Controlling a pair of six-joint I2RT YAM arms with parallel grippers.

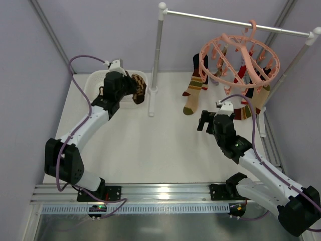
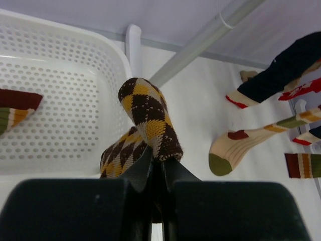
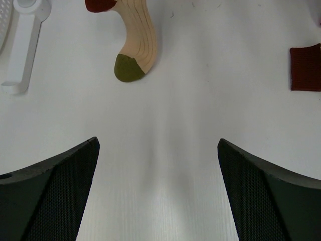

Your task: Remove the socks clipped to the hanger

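My left gripper (image 1: 131, 86) is shut on a brown and yellow argyle sock (image 1: 139, 88), holding it at the right rim of the white basket (image 1: 95, 80). In the left wrist view the sock (image 2: 148, 118) folds over my closed fingers, beside the basket's wall (image 2: 60, 100). The pink ring hanger (image 1: 238, 60) hangs from the white rail at the back right with several socks clipped to it; a striped sock (image 1: 193, 90) hangs at its left. My right gripper (image 1: 204, 122) is open and empty, low over the table below the hanger. Its wrist view shows the sock's olive toe (image 3: 129, 68).
The white rail stand's left post (image 1: 155, 60) and foot (image 1: 151, 108) stand between basket and hanger. A striped sock (image 2: 15, 108) lies inside the basket. A dark red cuff (image 3: 306, 68) hangs at the right of the right wrist view. Metal frame rails border the table.
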